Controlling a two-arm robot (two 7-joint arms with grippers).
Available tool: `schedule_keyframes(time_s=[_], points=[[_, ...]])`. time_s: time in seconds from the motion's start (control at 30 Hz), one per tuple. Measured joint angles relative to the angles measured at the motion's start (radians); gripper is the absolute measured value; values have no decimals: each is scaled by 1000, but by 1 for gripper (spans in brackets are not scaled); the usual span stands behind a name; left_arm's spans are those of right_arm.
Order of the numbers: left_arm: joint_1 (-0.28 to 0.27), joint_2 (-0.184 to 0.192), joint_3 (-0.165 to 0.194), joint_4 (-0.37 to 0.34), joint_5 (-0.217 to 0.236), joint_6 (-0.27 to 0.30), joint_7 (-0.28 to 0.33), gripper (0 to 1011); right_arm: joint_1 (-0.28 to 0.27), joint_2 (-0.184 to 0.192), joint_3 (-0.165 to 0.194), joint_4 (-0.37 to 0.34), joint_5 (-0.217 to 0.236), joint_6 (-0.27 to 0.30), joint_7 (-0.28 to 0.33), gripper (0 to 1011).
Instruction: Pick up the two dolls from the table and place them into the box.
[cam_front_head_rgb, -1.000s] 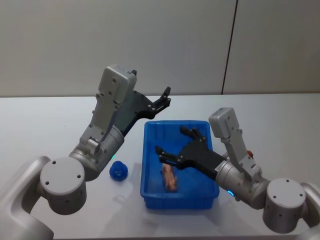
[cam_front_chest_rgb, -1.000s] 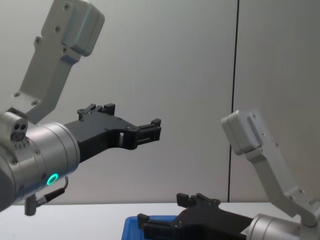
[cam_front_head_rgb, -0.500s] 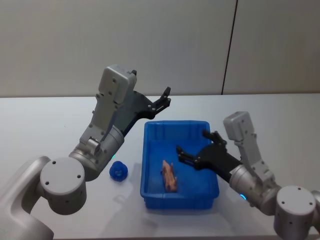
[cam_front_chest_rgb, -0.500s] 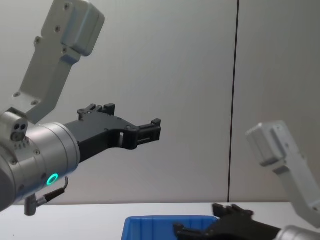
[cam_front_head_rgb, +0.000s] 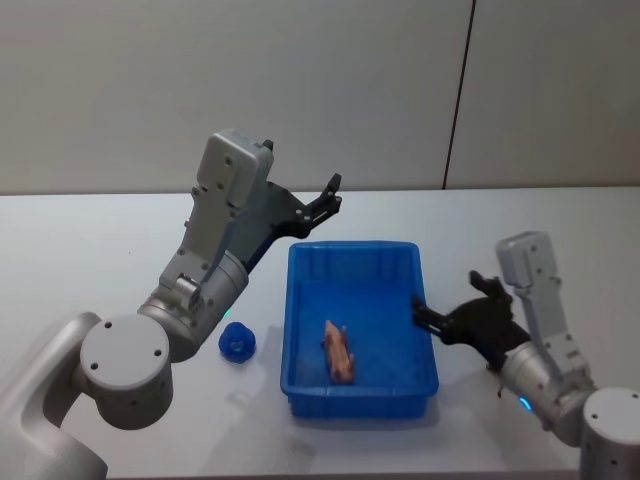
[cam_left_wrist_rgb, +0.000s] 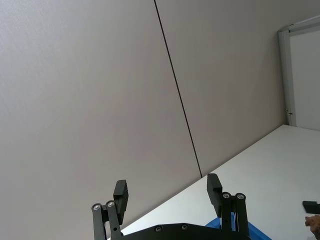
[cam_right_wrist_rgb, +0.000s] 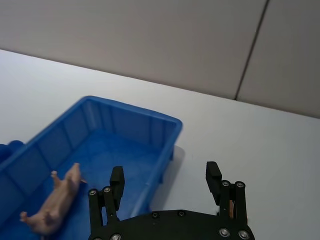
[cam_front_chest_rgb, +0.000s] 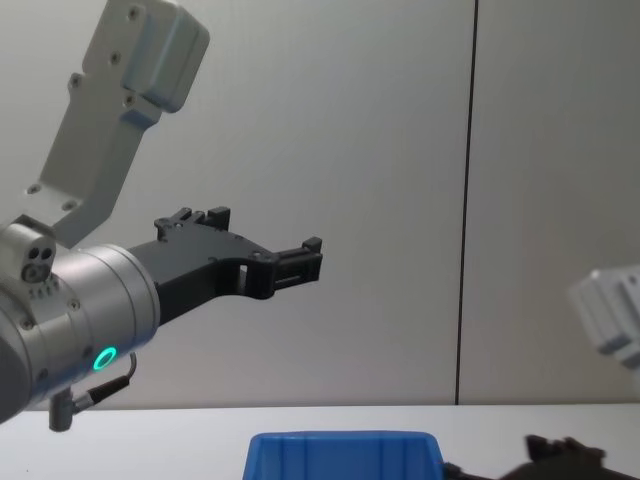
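The right gripper (cam_front_head_rgb: 449, 301) has backed out of the box (cam_front_head_rgb: 287, 330) to the table (cam_front_head_rgb: 100, 240) past its right rim, spread wide and empty. The pink doll (cam_front_head_rgb: 339, 351) lies inside, and the blue doll (cam_front_head_rgb: 237, 342) sits just left of the box. The left gripper (cam_front_head_rgb: 328, 197) hangs wide above the far rim.

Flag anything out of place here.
A small blue toy sits on the table left of the box, outside it. The pink doll lies on its side inside. Right gripper hangs open beside the box, left gripper open, raised past its far corner. Nothing spilled.
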Motion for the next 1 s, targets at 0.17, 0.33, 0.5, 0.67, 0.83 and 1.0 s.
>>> schedule_keyframes(time_s=[0.17,0.33,0.5,0.67,0.83,1.0], points=[[0,0,0,0,0,0,0,1001,-18,12,13,-18,14,36,-59,1001],[0,0,0,0,0,0,0,1001,-38,26,29,-35,31,79,-114,1001],[0,0,0,0,0,0,0,1001,-50,34,40,-43,46,112,-144,1001],[0,0,0,0,0,0,0,1001,-57,40,49,-45,67,144,-157,1001],[0,0,0,0,0,0,0,1001,-58,42,55,-37,83,168,-152,1001],[0,0,0,0,0,0,0,1001,-52,40,59,-21,93,183,-140,1001]])
